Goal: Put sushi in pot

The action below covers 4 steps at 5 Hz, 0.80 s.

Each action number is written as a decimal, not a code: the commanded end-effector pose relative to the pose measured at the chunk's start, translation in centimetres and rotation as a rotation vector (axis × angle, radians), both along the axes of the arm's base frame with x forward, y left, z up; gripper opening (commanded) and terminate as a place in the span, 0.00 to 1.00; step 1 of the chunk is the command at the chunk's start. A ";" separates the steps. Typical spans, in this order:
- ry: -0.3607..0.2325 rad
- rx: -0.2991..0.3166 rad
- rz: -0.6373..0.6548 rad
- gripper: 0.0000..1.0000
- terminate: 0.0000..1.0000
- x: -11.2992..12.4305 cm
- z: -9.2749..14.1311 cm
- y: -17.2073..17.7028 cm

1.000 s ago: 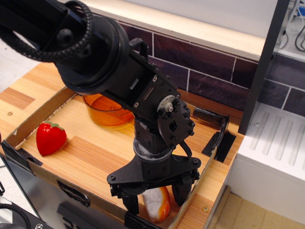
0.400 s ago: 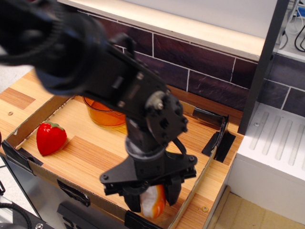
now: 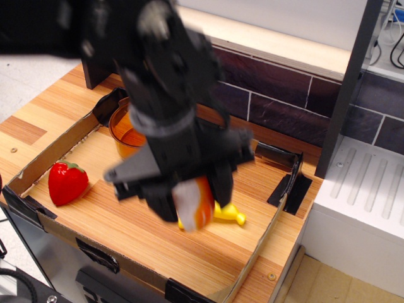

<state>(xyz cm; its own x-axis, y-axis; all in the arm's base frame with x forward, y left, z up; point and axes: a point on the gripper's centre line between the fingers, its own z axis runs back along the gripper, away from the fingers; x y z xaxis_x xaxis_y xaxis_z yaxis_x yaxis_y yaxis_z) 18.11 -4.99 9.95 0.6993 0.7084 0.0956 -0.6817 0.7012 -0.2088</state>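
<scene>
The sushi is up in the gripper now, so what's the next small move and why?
Probably carry it back and to the left, over the pot. The gripper is shut on the sushi, which hangs clear of the tray floor above the banana, while the pot sits apart at the tray's back left corner, partly hidden behind the arm.

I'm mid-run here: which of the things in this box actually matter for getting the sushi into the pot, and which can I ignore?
Matter:
- sushi, gripped and lifted off the floor of the box
- pot, at the back left, partly hidden by the arm
- gripper, shut on the sushi

Ignore:
- strawberry, left side
- banana, on the box floor behind the sushi
</scene>
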 end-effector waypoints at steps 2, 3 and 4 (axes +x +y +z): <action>0.065 0.073 0.278 0.00 0.00 7.6 0.7 7.1; 0.065 0.069 0.339 0.00 0.00 8.9 1.0 9.4; 0.056 0.057 0.376 0.00 0.00 9.6 1.6 11.2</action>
